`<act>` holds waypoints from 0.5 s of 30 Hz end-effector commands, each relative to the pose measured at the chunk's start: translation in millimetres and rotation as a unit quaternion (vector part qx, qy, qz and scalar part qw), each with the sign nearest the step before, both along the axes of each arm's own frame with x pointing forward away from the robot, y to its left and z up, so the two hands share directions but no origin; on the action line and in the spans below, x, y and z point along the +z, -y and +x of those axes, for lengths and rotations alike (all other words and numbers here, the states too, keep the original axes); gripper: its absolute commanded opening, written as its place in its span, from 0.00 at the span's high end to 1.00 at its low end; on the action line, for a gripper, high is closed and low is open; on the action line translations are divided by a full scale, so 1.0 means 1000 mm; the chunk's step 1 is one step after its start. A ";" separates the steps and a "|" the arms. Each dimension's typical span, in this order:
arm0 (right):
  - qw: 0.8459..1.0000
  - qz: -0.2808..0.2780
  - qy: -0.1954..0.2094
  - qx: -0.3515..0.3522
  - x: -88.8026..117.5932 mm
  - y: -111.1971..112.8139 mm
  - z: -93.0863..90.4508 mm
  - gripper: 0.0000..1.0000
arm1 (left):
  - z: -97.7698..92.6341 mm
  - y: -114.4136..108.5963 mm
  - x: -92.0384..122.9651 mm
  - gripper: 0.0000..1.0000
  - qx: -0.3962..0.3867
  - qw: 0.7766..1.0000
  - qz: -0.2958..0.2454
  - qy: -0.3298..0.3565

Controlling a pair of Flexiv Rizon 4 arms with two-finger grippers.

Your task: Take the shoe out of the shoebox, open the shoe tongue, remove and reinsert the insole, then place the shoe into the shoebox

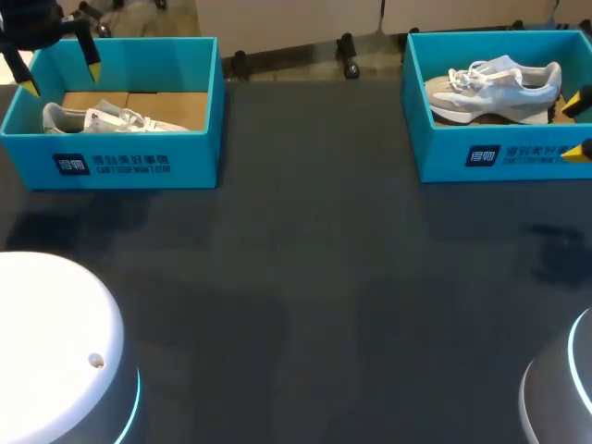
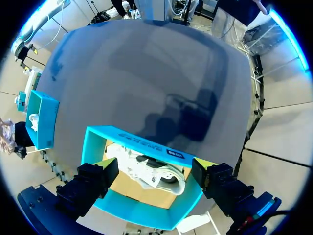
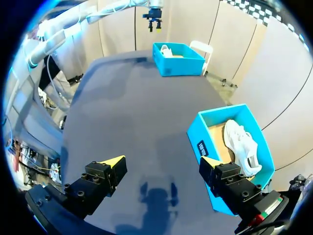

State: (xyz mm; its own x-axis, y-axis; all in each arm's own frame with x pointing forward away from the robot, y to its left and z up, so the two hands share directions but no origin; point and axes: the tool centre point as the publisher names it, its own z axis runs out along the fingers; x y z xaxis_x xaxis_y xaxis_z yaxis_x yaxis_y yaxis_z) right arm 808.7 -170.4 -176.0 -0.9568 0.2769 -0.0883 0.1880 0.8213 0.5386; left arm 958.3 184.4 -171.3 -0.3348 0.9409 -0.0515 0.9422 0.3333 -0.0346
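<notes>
Left gripper (image 2: 155, 166) gapes over shoe (image 2: 134, 164); right gripper (image 3: 161, 161) — beside right shoebox.

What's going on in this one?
Nothing is held yet. The left gripper hovers open above the left shoebox, where a white shoe lies inside. The right gripper, also open, hangs by the right shoebox, which holds a grey-and-white shoe. Both shoes lie in their boxes, so the first step is not yet done.

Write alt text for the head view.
Left shoebox and right shoebox, teal, stand at the dark table's far side, a pale shoe in each. Left gripper open above the left one; right gripper open beside the right one.
</notes>
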 end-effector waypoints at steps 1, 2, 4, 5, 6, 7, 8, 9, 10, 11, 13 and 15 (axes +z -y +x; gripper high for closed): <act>1.000 -0.002 0.001 -0.001 0.000 0.000 -0.001 0.00 | -0.002 0.000 0.000 0.00 0.000 1.000 0.001 0.002; 1.000 -0.002 0.001 -0.001 0.000 0.000 -0.001 0.00 | -0.002 0.000 0.000 0.00 0.000 1.000 0.001 0.002; 1.000 -0.002 0.001 -0.001 0.000 0.000 -0.001 0.00 | -0.002 0.000 0.000 0.00 0.000 1.000 0.001 0.002; 1.000 -0.002 0.001 -0.001 0.000 0.000 -0.001 0.00 | -0.002 0.000 0.000 0.00 0.000 1.000 0.001 0.002; 1.000 -0.002 0.001 -0.001 0.000 0.000 -0.001 0.00 | -0.002 0.000 0.000 0.00 0.000 1.000 0.001 0.002; 1.000 -0.002 0.001 -0.001 0.000 0.000 -0.001 0.00 | -0.002 0.000 0.000 0.00 0.000 1.000 0.001 0.002; 1.000 -0.002 0.001 -0.001 0.000 0.000 -0.001 0.00 | -0.002 0.000 0.000 0.00 0.000 1.000 0.001 0.002; 1.000 -0.002 -0.002 -0.029 -0.004 0.003 0.011 0.00 | -0.002 0.000 0.000 0.00 0.000 1.000 0.001 0.002; 0.999 -0.001 -0.003 -0.052 -0.007 0.008 0.022 0.00 | -0.002 0.000 0.000 0.00 0.000 1.000 0.001 0.002; 0.997 0.012 -0.013 -0.078 -0.014 0.018 0.030 0.00 | -0.002 0.000 0.000 0.00 0.000 1.000 0.001 0.002; 0.991 0.013 -0.022 -0.131 -0.014 0.032 0.053 0.00 | -0.002 0.000 0.000 0.00 0.000 1.000 0.001 0.002; 0.980 0.012 -0.049 -0.191 -0.014 0.045 0.072 0.00 | -0.002 0.000 0.000 0.00 0.000 1.000 0.001 0.002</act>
